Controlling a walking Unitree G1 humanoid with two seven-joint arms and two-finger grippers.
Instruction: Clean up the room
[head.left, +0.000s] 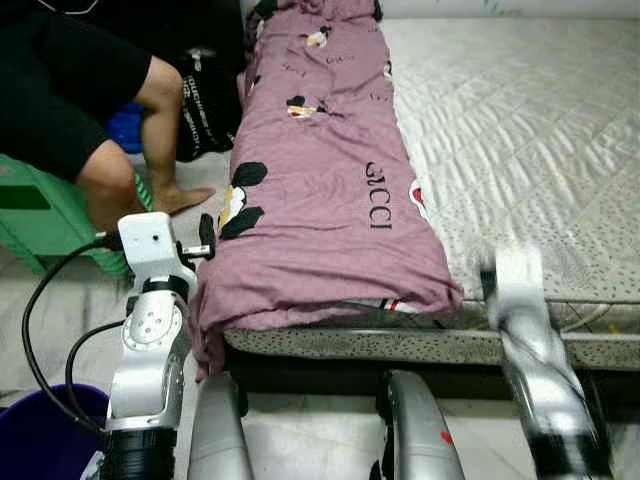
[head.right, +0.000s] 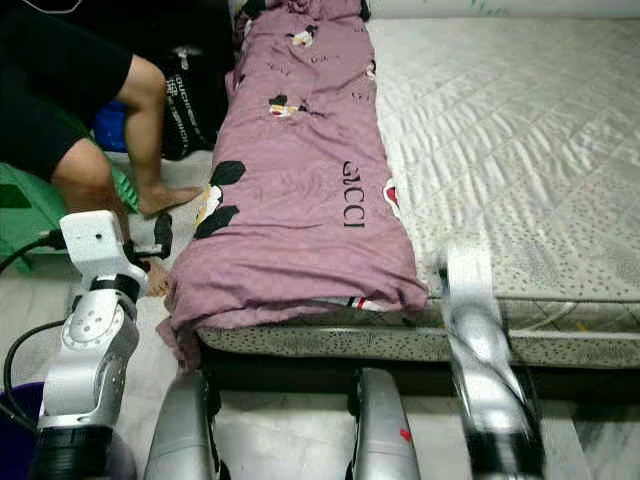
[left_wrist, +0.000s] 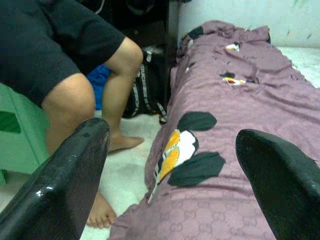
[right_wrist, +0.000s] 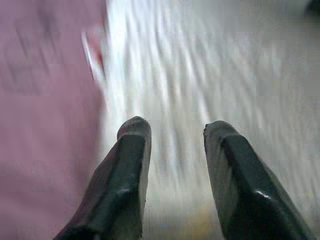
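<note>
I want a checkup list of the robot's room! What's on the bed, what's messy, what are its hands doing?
Surface: bare quilted mattress.
Job's things: purple quilt bunched along the bed's left side, one corner hanging over the edge.
Clutter: black bag on the floor; purple bucket lower left.
Hands: left hand open, beside the quilt's corner; right hand open, over the mattress next to the quilt, blurred.
Cables: black cables loop off the left arm.
Surroundings: person seated on a green stool.

Right arm (head.left: 530, 350) motion-blurred at 4 o'clock; right wrist view smeared, mattress (right_wrist: 210, 75) texture unreadable. Seated person (head.left: 90, 110) cut off at 10 o'clock. Purple bucket (head.left: 40, 435) cropped at 8 o'clock.
</note>
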